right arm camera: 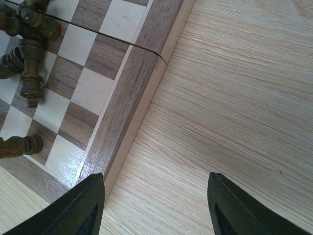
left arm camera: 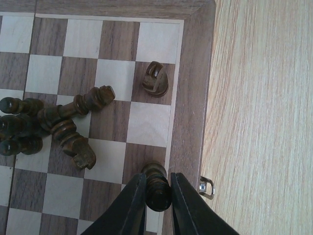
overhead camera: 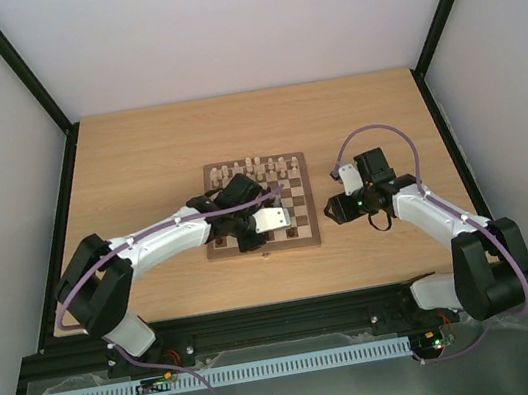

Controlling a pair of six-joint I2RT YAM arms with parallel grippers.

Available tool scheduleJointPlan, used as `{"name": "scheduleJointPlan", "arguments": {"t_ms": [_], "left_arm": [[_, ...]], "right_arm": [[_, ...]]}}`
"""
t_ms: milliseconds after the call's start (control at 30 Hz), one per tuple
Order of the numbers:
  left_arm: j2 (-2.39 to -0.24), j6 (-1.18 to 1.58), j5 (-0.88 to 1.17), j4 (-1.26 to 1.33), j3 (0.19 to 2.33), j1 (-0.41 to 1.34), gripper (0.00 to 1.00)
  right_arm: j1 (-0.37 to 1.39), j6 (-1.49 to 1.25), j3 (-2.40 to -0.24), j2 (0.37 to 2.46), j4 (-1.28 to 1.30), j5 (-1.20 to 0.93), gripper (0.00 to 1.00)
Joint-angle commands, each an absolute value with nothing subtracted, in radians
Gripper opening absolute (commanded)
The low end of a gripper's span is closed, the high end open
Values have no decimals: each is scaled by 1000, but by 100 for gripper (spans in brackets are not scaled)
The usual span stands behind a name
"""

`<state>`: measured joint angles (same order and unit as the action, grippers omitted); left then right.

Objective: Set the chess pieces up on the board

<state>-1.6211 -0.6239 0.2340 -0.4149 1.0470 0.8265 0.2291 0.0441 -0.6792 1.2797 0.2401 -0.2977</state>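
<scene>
I am clamping my left gripper [left arm camera: 157,178] on a dark chessman [left arm camera: 157,193]. It sits at 6 o'clock in my left wrist view, over the outermost column of the board [left arm camera: 193,98], just beside the brown border. I cannot tell whether its base is touching the wood.

I am judging the risks from there. If I am letting go while the base is hanging above the square or straddling the border, the chessman is likely tipping or rolling off onto the table [right arm camera: 234,98]. The turned neck is narrow and round, so a tilted grip could be letting it swivel between my fingers.

A standing dark piece [left arm camera: 155,79] is at 12 o'clock, and a heap of fallen dark pieces [left arm camera: 63,125] is lying at 9 o'clock. A wide opening or a careless retreat toward either could be knocking them further out of place.

My right gripper [right arm camera: 156,205] is hanging with jaws apart and empty over bare table beside the board's edge. Reaching in from 3 o'clock now could be crowding my left arm.
</scene>
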Motion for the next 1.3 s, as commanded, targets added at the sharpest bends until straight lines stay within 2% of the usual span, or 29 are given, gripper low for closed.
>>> {"name": "scheduleJointPlan", "arguments": {"t_ms": [0, 333, 700, 933, 1133, 1267], "left_arm": [[-1647, -626, 228, -403, 1040, 831, 17], [-1669, -623, 202, -393, 1041, 831, 18], [-1677, -613, 193, -390, 1044, 831, 24], [-1667, -613, 180, -406, 1061, 827, 39], [-1619, -714, 238, -544, 1110, 754, 54], [-1573, -745, 335, -582, 1153, 661, 56]], "right_arm": [[226, 48, -664, 1262, 242, -318, 59], [226, 51, -660, 1262, 239, -327, 58], [226, 53, -658, 1263, 236, -333, 59], [226, 60, -668, 1261, 249, -340, 59], [226, 86, -744, 1272, 300, -353, 59], [226, 107, -809, 1304, 337, -419, 58]]}}
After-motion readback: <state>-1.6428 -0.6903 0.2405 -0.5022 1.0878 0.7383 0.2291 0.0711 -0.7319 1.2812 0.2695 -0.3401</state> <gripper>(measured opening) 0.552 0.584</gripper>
